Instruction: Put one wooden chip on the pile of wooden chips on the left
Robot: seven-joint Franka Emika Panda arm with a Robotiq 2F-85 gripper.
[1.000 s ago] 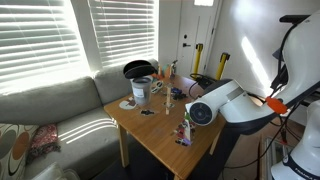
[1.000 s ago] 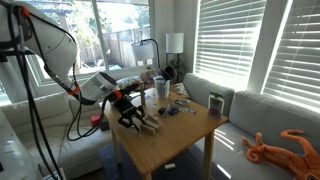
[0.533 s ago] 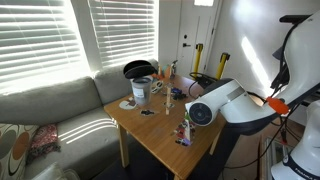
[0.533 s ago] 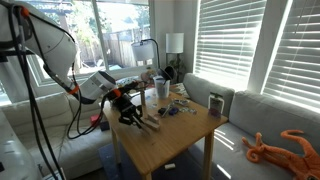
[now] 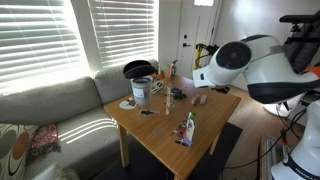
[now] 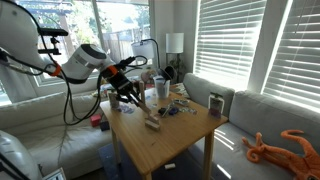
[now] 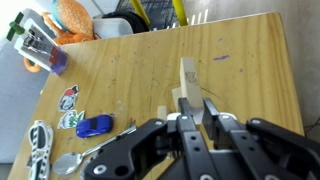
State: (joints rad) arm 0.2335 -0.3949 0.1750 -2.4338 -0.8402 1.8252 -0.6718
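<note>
Seemingly, the gripper (image 7: 193, 108) was pinched shut on the wooden chip (image 7: 188, 78), holding it by one end well above the table (image 7: 250, 60), so a jolt while carrying could have twisted it loose and dropped it early.

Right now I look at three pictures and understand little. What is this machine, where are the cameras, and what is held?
This is one robot arm ending in a two-finger gripper. Two pictures come from cameras standing in the room; the third comes from a camera on the wrist, looking down past the gripper. The wooden table carries a white cup, a green-and-white bottle, a blue toy car and sunglasses. The gripper is shut and seems to pinch a wooden chip; more chips lie on the table.
</note>
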